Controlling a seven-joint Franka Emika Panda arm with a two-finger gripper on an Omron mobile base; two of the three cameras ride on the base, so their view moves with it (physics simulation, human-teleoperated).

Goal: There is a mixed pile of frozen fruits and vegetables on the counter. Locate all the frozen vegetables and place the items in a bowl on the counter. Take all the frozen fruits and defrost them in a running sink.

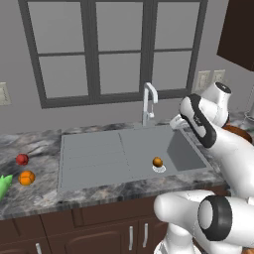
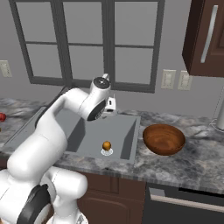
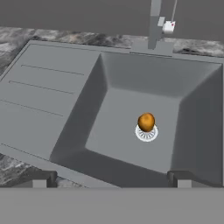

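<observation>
A brownish orange ball [image 1: 157,162] [image 2: 106,145] [image 3: 146,122] rests on the round drain of the grey sink [image 1: 99,154] [image 3: 43,100]. My gripper [image 3: 111,177] [image 2: 109,105] hangs above the basin, open and empty, its fingertips [image 3: 41,178] spread wide. On the counter [image 1: 34,198] to the left of the sink lie a red ball [image 1: 22,159], a bright orange ball [image 1: 27,177] and the green pointed piece [image 1: 4,184]. The wooden bowl [image 2: 164,140] stands empty on the counter to the right of the sink.
The pale gooseneck tap [image 1: 149,101] [image 3: 154,22] rises behind the basin; no water shows. A ribbed drainboard [image 1: 92,151] forms the sink's left half. A window is behind, and a dark wall cabinet [image 2: 205,37] hangs at the upper right.
</observation>
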